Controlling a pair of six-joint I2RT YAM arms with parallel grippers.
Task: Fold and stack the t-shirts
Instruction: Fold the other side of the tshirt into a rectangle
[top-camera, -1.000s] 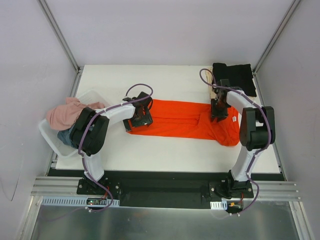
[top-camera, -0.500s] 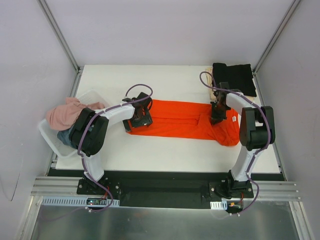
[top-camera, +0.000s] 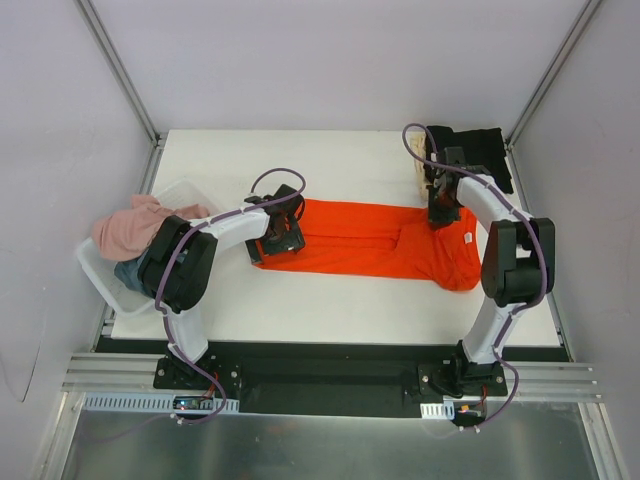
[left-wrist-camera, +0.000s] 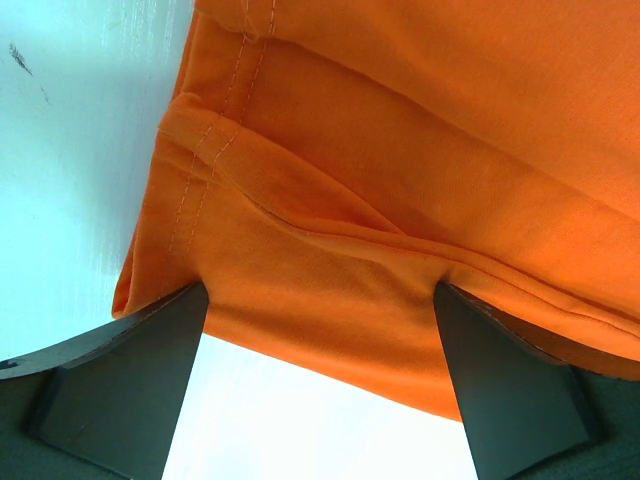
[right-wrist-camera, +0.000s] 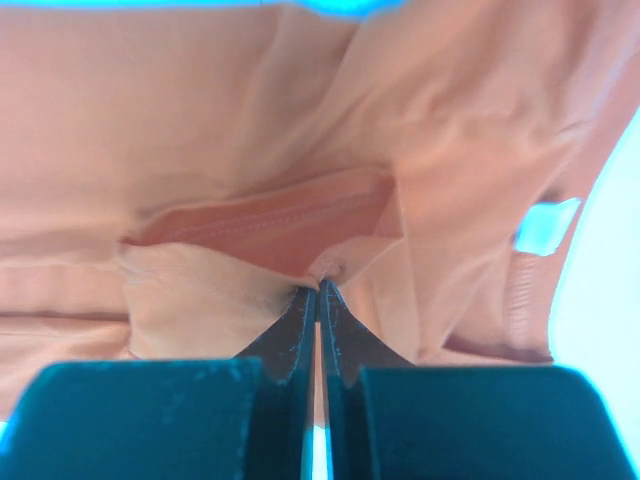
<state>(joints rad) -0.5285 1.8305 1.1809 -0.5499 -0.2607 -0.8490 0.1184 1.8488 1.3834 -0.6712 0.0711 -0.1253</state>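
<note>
Five shirts by my count, and only one is in play: the orange t-shirt (top-camera: 360, 240) lies in a long band across the middle of the bench (top-camera: 330, 300), running from 9 o'clock to 3 o'clock. A black shirt (top-camera: 475, 150) sits folded in the corner at 1 o'clock with a sliver of cream shirt (top-camera: 422, 178) showing at its near-left edge. A pink shirt (top-camera: 130, 225) and a grey-blue shirt (top-camera: 128, 272) are heaped in the single white tub (top-camera: 183, 192) at 9 o'clock. I judge the orange one light, limp and a bit clingy: it will sag and drag rather than hold its shape, so it wants lifting from two points at once. The stitched hems and corners, where the layers are thickest, look best for that. My left gripper (top-camera: 283, 238) hangs released at the 9 o'clock end, its jaws spread wide to either side of the hemmed corner and holding nothing. My right gripper (top-camera: 440, 212) is at the far edge of the 3 o'clock end, clenched, with a small fold of the orange cloth nipped between its tips near a seam. That bite looks shallow to me, so a quick pull could slip it free.
</note>
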